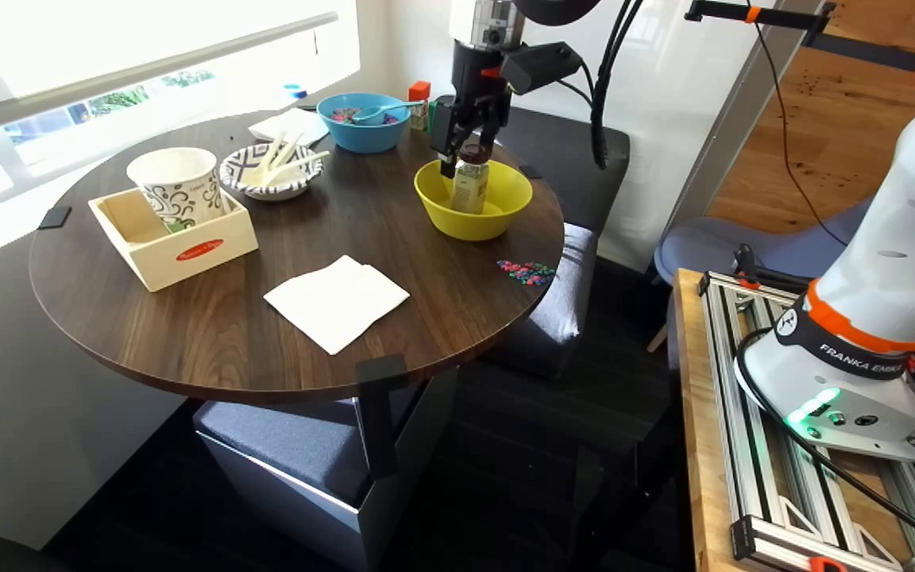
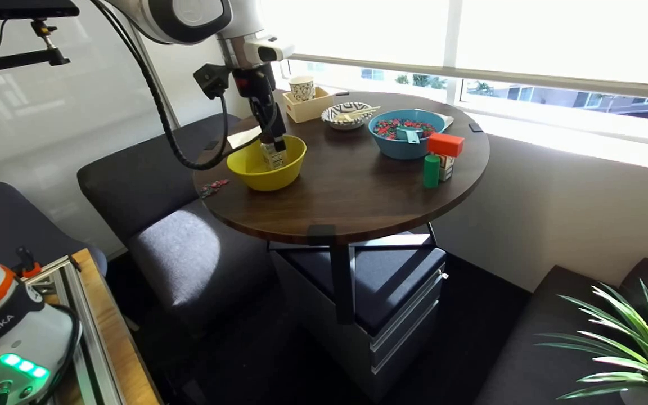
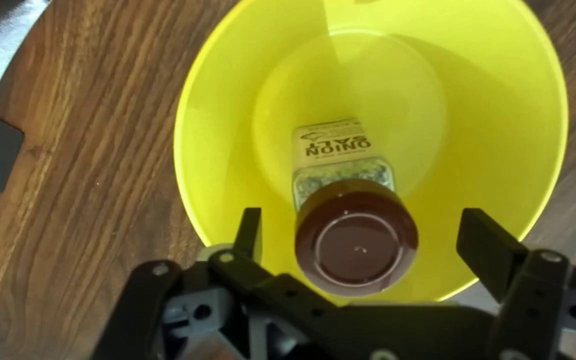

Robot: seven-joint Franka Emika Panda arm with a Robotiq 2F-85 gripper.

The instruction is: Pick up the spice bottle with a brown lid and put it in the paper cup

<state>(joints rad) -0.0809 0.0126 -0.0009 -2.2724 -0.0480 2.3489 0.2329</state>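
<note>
- Spice bottle (image 3: 337, 142), brown-lidded and labelled "Onion Salt": stands lid-up inside the yellow bowl (image 1: 457, 228).
- Gripper (image 3: 360, 232): fingers (image 3: 485, 240) spread, one on each side of the brown lid, with yellow showing in both gaps in the wrist view.
- Yellow bowl: near the edge of the round wooden table (image 1: 334, 226) beside the dark bench seat (image 2: 183, 247). Its rim encircles the bottle; whether a finger touches that rim, I cannot tell.
- Small coloured pieces (image 1: 527, 272): scattered right at that bench-side edge, just beside the yellow bowl.
- Paper cup (image 1: 181, 195), white with a swirl print: mouth up in the open wooden box (image 1: 165, 266), toward the table's window-side edge, well apart from the yellow bowl.
- Between box and yellow bowl: a broad stretch of dark woodgrain, with a flat white napkin (image 1: 337, 303) toward the near edge in an exterior view.
- Patterned paper bowl (image 1: 271, 193): just beside the box, pale utensils jutting past its rim toward the blue bowl (image 1: 366, 143).
- Red-lidded container (image 2: 445, 145) and green cylinder (image 2: 431, 171): near the right edge in an exterior view, next to the blue bowl.
</note>
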